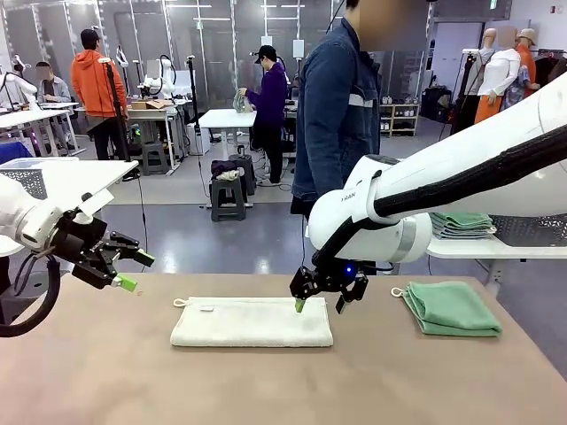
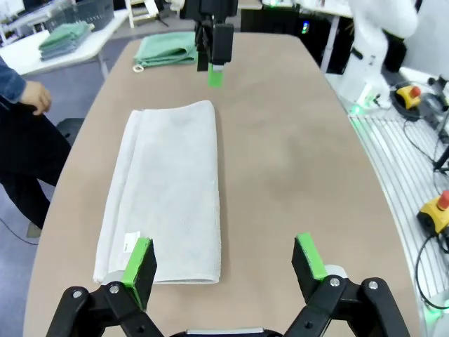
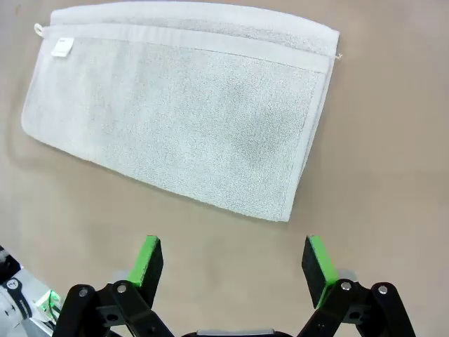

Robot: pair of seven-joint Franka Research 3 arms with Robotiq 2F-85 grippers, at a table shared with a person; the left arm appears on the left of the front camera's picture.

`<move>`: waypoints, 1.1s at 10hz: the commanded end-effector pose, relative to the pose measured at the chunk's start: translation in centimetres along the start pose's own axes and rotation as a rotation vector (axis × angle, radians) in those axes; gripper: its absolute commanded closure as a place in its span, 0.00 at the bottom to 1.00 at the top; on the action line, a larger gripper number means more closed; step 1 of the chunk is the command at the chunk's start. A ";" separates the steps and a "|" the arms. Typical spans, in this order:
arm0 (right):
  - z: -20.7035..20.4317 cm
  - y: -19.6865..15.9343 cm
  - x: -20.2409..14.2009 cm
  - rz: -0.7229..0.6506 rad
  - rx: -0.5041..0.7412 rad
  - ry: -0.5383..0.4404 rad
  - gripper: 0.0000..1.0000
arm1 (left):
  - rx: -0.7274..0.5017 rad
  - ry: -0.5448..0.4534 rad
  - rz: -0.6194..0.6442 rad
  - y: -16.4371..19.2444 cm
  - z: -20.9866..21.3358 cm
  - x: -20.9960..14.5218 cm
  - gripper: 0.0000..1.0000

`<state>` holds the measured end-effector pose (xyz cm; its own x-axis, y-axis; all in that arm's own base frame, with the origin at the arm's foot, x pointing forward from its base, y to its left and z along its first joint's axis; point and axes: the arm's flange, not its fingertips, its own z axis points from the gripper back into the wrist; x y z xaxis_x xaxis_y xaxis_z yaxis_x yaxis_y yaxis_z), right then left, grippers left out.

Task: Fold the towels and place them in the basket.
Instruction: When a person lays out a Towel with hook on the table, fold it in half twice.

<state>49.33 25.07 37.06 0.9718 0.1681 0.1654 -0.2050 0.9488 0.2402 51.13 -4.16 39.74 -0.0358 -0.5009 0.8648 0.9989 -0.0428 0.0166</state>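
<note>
Hovering with both sets of fingers released, my right fingers (image 1: 320, 305) above the folded off-white towel (image 1: 252, 321) mid-tabletop (image 1: 106, 372), left fingers (image 1: 133, 270) off its end; green towel (image 1: 452, 307) lies apart, person (image 1: 337, 106) behind.

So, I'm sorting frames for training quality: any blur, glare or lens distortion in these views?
Front view: sharp, evenly lit, soft shadows under the off-white towel and right gripper. Left wrist view: wide-angle bending of the table edges, the left gripper crisp. Right wrist view: towel weave in focus, no glare.
</note>
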 end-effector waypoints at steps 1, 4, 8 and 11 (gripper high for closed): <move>0.1 -0.1 0.0 0.000 0.007 -0.001 0.00 | 0.001 0.012 -0.011 -0.1 0.1 0.3 0.02; -0.5 0.3 0.1 -0.051 -0.049 -0.002 0.00 | 0.001 0.012 -0.011 -0.1 0.1 0.3 0.02; -4.6 -1.0 2.8 -0.168 -0.073 0.012 0.00 | 0.001 0.012 -0.011 -0.1 0.1 0.3 0.02; -6.3 -1.7 4.3 -0.183 -0.082 -0.006 0.00 | 0.001 0.012 -0.011 -0.1 0.1 0.3 0.02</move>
<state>53.88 24.85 31.33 0.9936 0.0245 0.1100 -0.0472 0.9768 0.2088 51.12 -4.26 39.79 -0.0385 -0.5027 0.8636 0.9988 -0.0458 0.0178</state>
